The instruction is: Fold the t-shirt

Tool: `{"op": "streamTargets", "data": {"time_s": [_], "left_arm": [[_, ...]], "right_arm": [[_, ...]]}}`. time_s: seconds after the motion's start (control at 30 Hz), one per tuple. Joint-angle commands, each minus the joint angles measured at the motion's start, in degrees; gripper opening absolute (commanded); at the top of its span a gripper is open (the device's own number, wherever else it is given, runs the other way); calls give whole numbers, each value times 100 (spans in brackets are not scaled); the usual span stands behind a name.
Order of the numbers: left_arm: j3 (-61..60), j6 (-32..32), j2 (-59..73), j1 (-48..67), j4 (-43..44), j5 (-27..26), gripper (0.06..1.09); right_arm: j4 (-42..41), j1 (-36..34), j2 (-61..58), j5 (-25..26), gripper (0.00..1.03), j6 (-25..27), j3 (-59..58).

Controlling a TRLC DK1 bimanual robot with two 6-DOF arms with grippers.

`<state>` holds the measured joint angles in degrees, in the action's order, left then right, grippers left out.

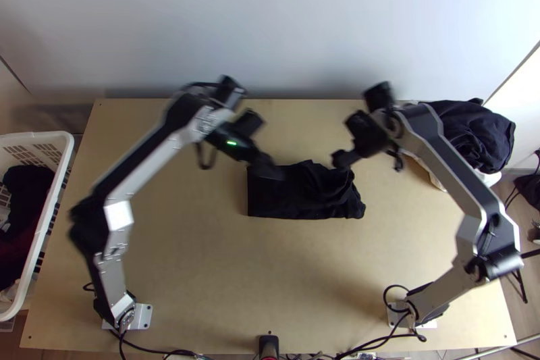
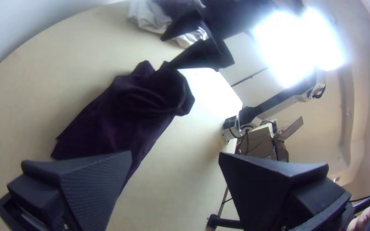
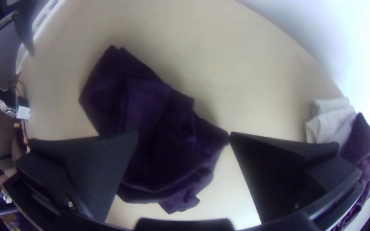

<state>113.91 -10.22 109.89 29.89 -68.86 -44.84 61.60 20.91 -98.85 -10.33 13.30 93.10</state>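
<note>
The black t-shirt (image 1: 290, 194) lies in a folded bundle at the middle of the table, flat on its left part and bunched on its right. My left gripper (image 1: 260, 157) is over its upper left edge in the top view; in the left wrist view the left gripper (image 2: 175, 158) stands open, the shirt (image 2: 125, 102) beyond it. My right gripper (image 1: 344, 157) is at the shirt's upper right in the top view. The right wrist view has the right gripper (image 3: 183, 137) wide open, the shirt (image 3: 150, 119) unheld between and beyond its fingers.
Dark cloths (image 1: 466, 134) are heaped on something white at the table's back right corner. A white basket (image 1: 50, 225) with dark clothes stands at the left edge. Bare wood (image 1: 270, 272) lies in front of the shirt, and a wall rises behind the table.
</note>
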Motion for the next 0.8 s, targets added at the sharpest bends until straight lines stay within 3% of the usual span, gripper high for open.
{"op": "streamTargets", "data": {"time_s": [0.0,0.2,0.37,0.77], "left_arm": [[-1547,-428,-1180,-1257,-321,2,104],[-2628,-393,-1813,-1556,-172,125,104],[-2971,-288,-1962,-1583,-75,230,104],[-2944,20,-1655,-1126,540,784,104]], "right_arm": [[-17,1240,-873,-119,99,-20,1000],[27,2198,-1154,-488,99,-214,1114],[115,2497,-1172,-699,99,-319,578],[-175,546,-390,-628,99,-240,-662]]}}
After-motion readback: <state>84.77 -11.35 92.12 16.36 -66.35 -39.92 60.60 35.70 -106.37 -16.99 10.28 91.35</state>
